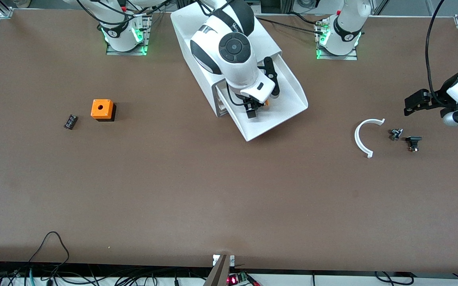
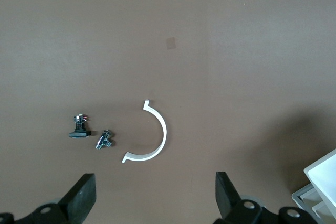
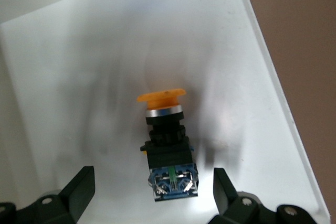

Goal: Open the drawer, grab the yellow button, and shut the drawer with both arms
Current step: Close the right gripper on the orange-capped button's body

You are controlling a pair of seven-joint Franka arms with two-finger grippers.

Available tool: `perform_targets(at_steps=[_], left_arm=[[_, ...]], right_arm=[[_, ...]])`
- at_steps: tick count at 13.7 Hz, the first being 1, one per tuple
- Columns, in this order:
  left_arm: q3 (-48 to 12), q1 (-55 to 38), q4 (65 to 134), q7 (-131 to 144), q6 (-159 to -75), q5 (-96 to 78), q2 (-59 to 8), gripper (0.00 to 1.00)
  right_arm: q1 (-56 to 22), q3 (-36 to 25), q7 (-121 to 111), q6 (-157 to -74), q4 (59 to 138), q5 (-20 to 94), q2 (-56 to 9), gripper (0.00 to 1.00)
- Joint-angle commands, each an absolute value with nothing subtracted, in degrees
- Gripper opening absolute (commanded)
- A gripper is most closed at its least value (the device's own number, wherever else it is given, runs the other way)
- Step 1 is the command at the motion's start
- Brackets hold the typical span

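The drawer (image 1: 288,99), the top tray of the white cabinet (image 1: 189,35), is pulled out toward the front camera. The button (image 3: 165,135) lies on its side on the drawer floor (image 3: 79,77), orange cap pointing away from the wrist. Only a sliver of its orange cap (image 1: 266,102) shows in the front view. My right gripper (image 1: 253,111) hangs low in the drawer over it. In the right wrist view this gripper (image 3: 152,184) is open, one finger on each side of the button's body, not touching it. My left gripper (image 1: 415,102) waits open and empty over the table at the left arm's end, as the left wrist view (image 2: 155,192) confirms.
An orange cube with a hole (image 1: 102,109) and a small black part (image 1: 70,121) lie toward the right arm's end. A white arc-shaped piece (image 1: 364,137) and two small dark parts (image 1: 396,134) (image 1: 413,142) lie near my left gripper.
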State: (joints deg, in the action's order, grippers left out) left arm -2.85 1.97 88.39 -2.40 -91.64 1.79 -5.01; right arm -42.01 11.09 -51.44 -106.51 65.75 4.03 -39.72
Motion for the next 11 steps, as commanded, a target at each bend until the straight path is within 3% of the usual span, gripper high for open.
perform_targets(at_steps=[1,6,11], left_arm=[[-2.7,1.5,87.8,-1.6,-90.7,3.3,-4.8,1.00],[-2.7,1.5,87.8,-1.7,-90.7,3.3,-4.9,1.00],[-2.7,1.5,87.8,-2.1,-90.7,3.3,-4.9,1.00]], right_arm=[[-42.6,11.0,-52.0,-105.5,63.3,2.8,-41.3,0.98],[-43.2,11.0,-51.6,-105.2,63.4,1.8,-41.7,0.90],[-43.7,11.0,-51.6,-105.7,63.4,1.4,-42.4,0.64]])
